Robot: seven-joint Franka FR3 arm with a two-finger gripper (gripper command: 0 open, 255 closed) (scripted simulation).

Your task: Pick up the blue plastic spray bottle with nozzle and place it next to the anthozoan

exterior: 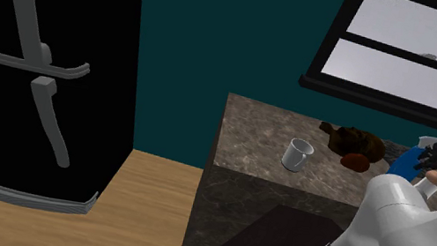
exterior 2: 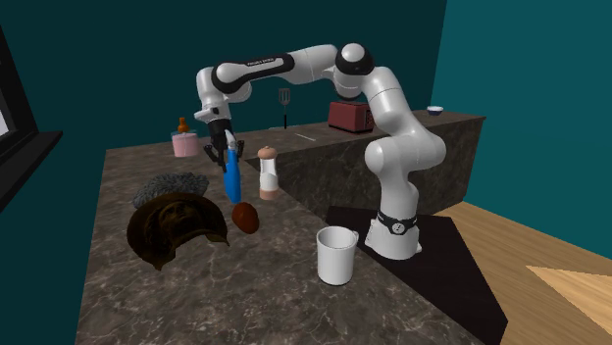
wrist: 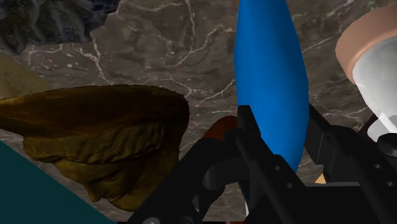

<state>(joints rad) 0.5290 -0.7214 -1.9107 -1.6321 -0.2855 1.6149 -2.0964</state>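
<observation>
Fingers of the black gripper are pinched on the upper part of the blue spray bottle, one on each side, and the bottle hangs upright beneath them. Whether its base touches the dark marbled counter cannot be told.

Just beside the bottle lies a small reddish-brown oval object. Next to that object sits a brown sculpted head with a face. On the bottle's other side, close by, stands a clear shaker with a tan cap. The anthozoan, a grey rough lump, rests behind the sculpted head in the second exterior view.

A white mug stands well apart from this group, near the counter's edge.

Further along the counter in the second exterior view are a pink container with an orange top, a red toaster and a small bowl.

In the shoulder view a black fridge with grey handles stands against the teal wall, and a dark-framed window sits above the counter.
</observation>
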